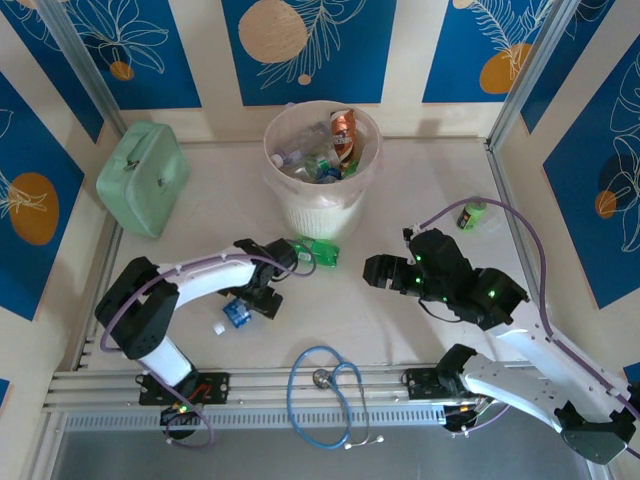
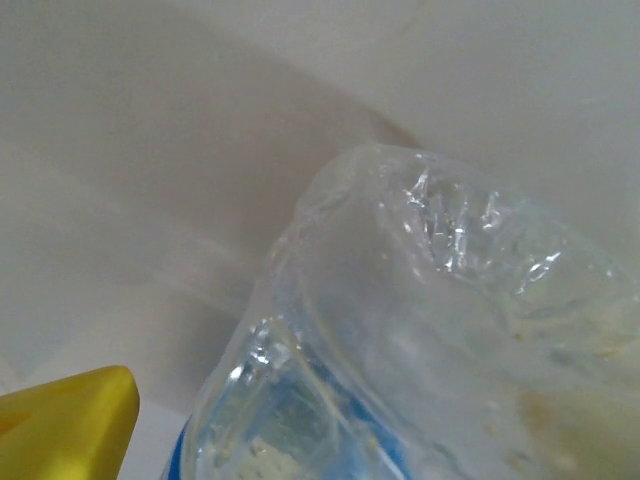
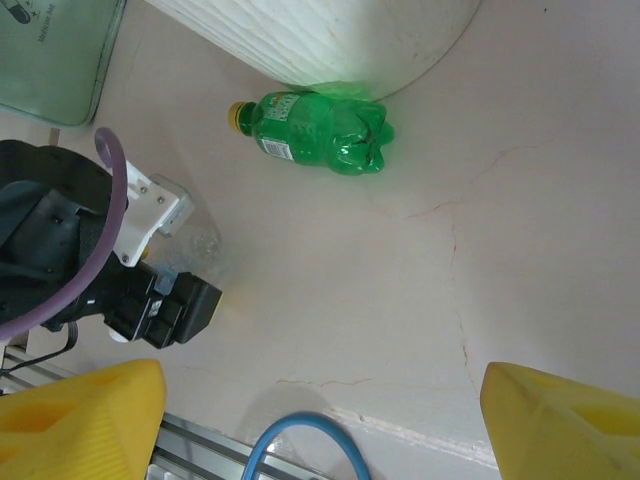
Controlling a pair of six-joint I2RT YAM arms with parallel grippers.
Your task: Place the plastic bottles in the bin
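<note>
Left gripper (image 1: 258,292) right over a clear blue-labelled bottle (image 2: 420,330) on the table, not gripping it yet. Right gripper (image 3: 320,400) spread wide, holding nothing. Green bottle (image 3: 315,130) lies touching the bin (image 1: 300,212) base, more bottles inside.

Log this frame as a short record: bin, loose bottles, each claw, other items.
bin: upright, several bottles inside
green bottle: on its side at the bin's base
clear bottle: blue label, at the left claw; not gripped yet
right claw: open, empty
other items: mint-green case, small green cylinder, stethoscope, white cap
</note>
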